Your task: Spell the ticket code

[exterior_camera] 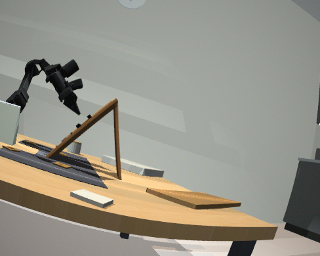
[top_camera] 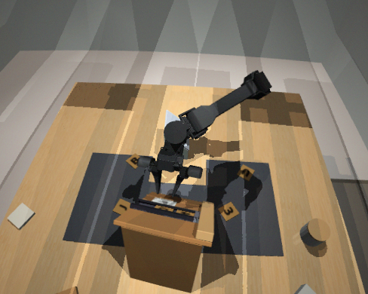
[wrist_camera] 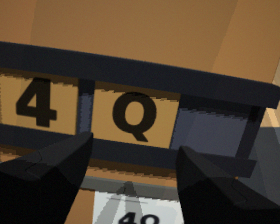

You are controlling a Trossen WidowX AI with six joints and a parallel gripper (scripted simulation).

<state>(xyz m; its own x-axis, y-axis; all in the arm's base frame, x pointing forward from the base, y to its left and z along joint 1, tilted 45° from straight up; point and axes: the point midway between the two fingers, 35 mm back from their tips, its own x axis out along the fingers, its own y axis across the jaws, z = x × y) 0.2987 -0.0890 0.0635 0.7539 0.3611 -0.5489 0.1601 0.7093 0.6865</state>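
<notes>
above the board, the gripper (top_camera: pixel 167 194) (exterior_camera: pixel 79 113) (wrist_camera: pixel 135 147) stands partly open, empty; the ticket (top_camera: pixel 164 202) (wrist_camera: pixel 136 212) is cut off, perhaps reading "4q".

From here the board (top_camera: pixel 159 224) (exterior_camera: pixel 84 126) looks like smooth brown wood with a soft sheen. The rail (top_camera: pixel 163 212) (wrist_camera: pixel 141 70) across it looks like dark, matt plastic. The two tiles in the rail, the 4 (wrist_camera: pixel 37 102) and the Q (wrist_camera: pixel 133 115), have a flat, wood-like face. Under the board, the mat (top_camera: pixel 97 196) (exterior_camera: pixel 78 174) looks dull and smooth, perhaps cloth or rubber; I can't tell which. The counter (top_camera: pixel 112 132) (exterior_camera: pixel 173 223) around the mat is pale, grained wood. Above the board, the gripper (top_camera: pixel 167 194) (exterior_camera: pixel 79 113) (wrist_camera: pixel 135 147) looks like matt black plastic.
</notes>
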